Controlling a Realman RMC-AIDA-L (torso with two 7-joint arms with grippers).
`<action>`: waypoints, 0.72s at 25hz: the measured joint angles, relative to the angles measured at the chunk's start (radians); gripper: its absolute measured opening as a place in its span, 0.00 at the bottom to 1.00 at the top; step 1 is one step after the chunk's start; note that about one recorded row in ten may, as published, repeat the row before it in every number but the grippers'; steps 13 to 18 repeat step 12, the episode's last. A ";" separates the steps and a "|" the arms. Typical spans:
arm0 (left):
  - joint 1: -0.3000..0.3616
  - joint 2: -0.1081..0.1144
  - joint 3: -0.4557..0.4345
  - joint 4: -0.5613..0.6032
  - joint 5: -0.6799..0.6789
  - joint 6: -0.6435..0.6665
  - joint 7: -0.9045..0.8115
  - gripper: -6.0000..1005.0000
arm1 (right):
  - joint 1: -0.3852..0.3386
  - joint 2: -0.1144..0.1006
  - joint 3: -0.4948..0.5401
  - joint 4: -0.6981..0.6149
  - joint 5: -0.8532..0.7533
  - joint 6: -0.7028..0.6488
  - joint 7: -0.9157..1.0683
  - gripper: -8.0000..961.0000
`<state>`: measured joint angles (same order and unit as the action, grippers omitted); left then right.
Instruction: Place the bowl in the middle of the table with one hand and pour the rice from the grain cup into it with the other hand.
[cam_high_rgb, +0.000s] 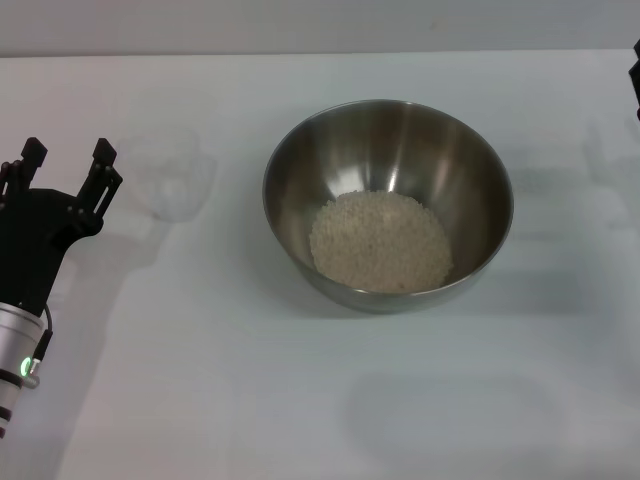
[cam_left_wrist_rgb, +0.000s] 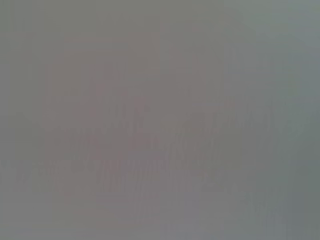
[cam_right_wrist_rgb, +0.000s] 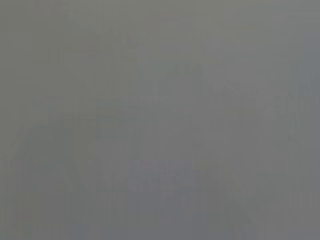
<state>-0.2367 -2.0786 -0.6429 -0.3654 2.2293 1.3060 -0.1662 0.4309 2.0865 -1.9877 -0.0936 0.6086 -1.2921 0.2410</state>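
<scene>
No brand, label or legible writing shows on any item. Large round deep stainless-steel mixing bowl: stands upright near the middle of the plain white flat tabletop, its shiny inner wall reflecting grey bands. Contents: a loose heap of small off-white rice grains covering the bowl's bottom and lying slightly toward the near side; the upper inner wall is bare. Small clear, slightly frosted plastic grain cup: rests on the tabletop to the bowl's left, well apart from it, faint against the white surface; no grains can be made out inside it, and its handle cannot be told apart from its body. Left hand, black, on a black and silver arm with a small green light on the wrist: sits at the left edge of the head view, just beside the cup on its outer side, its two fingers spread apart and released, gripping nothing and not touching the cup. Right hand: only a dark sliver shows at the right edge of the head view, well apart from the bowl; whether it is released or clenched cannot be told. Both wrist views show only a featureless grey field, with nothing identifiable in them.
</scene>
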 joint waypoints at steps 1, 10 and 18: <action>0.000 0.000 0.000 -0.001 0.000 0.000 0.001 0.82 | -0.001 0.000 0.001 -0.002 0.000 0.004 0.000 0.39; -0.017 0.000 -0.015 0.003 -0.003 -0.005 0.003 0.82 | 0.001 0.001 0.010 -0.009 0.004 0.018 -0.009 0.61; -0.030 0.000 -0.033 0.001 -0.003 -0.010 0.002 0.82 | 0.005 0.001 0.011 -0.009 0.005 0.019 -0.012 0.61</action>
